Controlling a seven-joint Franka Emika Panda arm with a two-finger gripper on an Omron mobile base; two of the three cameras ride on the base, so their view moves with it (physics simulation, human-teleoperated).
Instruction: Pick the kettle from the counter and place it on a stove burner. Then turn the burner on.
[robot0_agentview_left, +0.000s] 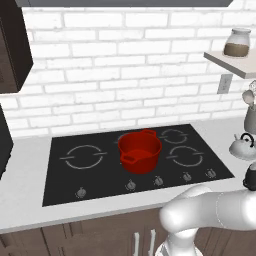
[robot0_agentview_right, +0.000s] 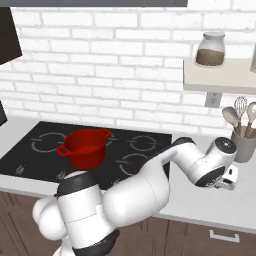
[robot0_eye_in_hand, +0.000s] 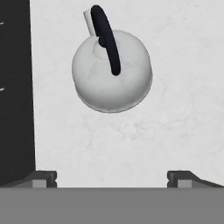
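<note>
Fingers (robot0_eye_in_hand: 43, 178) of the gripper (robot0_eye_in_hand: 112, 179) stand wide apart above the counter (robot0_eye_in_hand: 175, 131), pointing down near the kettle (robot0_eye_in_hand: 112, 72), not touching it.

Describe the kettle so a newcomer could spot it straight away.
Find the black stove with the red pot on it, then look at the pale counter off its right edge. The kettle sits there: squat, silvery-white, with a dark arched handle, lower than the grey utensil holder behind it.

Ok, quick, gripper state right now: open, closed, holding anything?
Gripper: open and empty, fingertips wide apart, above the counter, with the kettle ahead of it and not yet gripped.
</note>
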